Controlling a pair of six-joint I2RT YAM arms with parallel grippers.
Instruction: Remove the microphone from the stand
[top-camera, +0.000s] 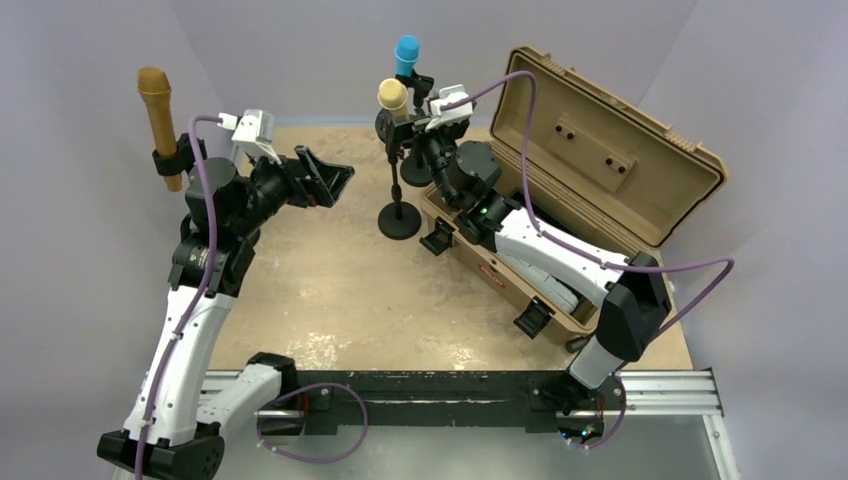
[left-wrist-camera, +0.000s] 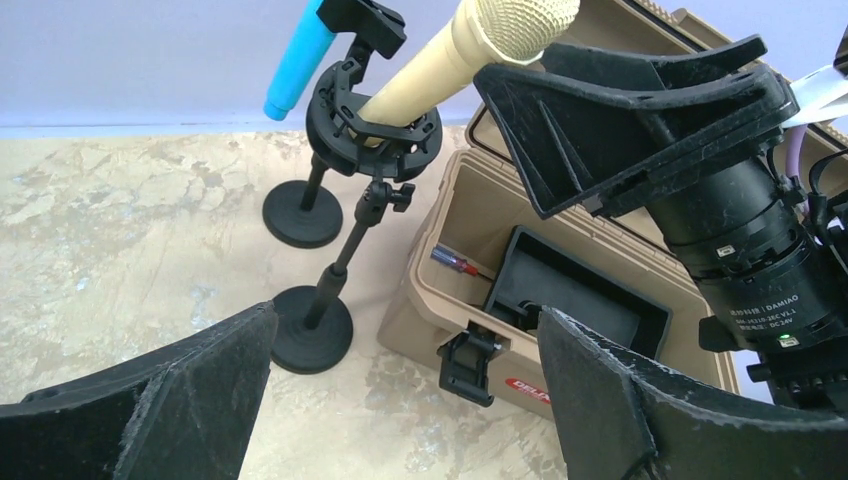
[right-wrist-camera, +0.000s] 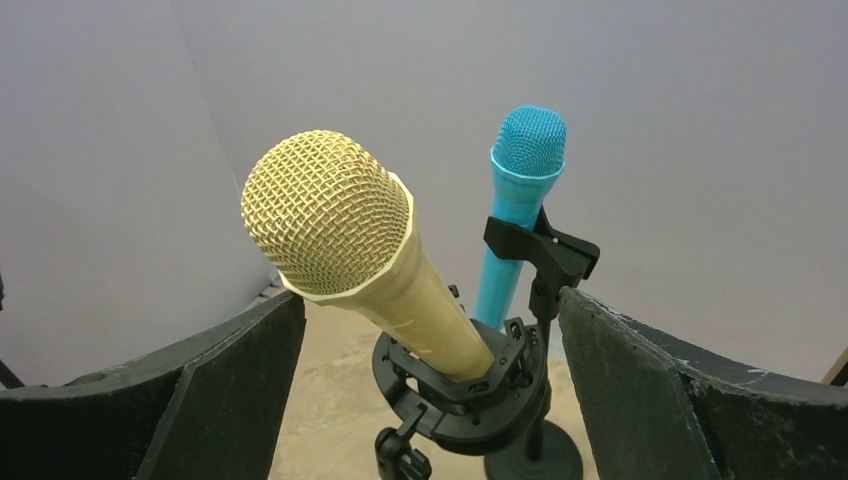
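A cream microphone (right-wrist-camera: 340, 230) with a gold mesh head leans in a black ring-shaped stand clip (right-wrist-camera: 470, 385); it also shows in the overhead view as the cream microphone (top-camera: 392, 95), on a stand with a round black base (top-camera: 399, 220). My right gripper (right-wrist-camera: 430, 400) is open, its two fingertips still short of the microphone's body, neither touching it. My left gripper (top-camera: 330, 178) hangs open and empty left of the stand. In the left wrist view the cream microphone (left-wrist-camera: 440, 60) and its stand base (left-wrist-camera: 312, 330) lie ahead of the left gripper (left-wrist-camera: 400, 400).
A blue microphone (right-wrist-camera: 525, 170) stands clipped on a second stand just behind the cream one. A brown microphone (top-camera: 157, 105) stands on a stand at the far left. An open tan case (top-camera: 600, 150) with a black insert sits right of the stands, under my right arm.
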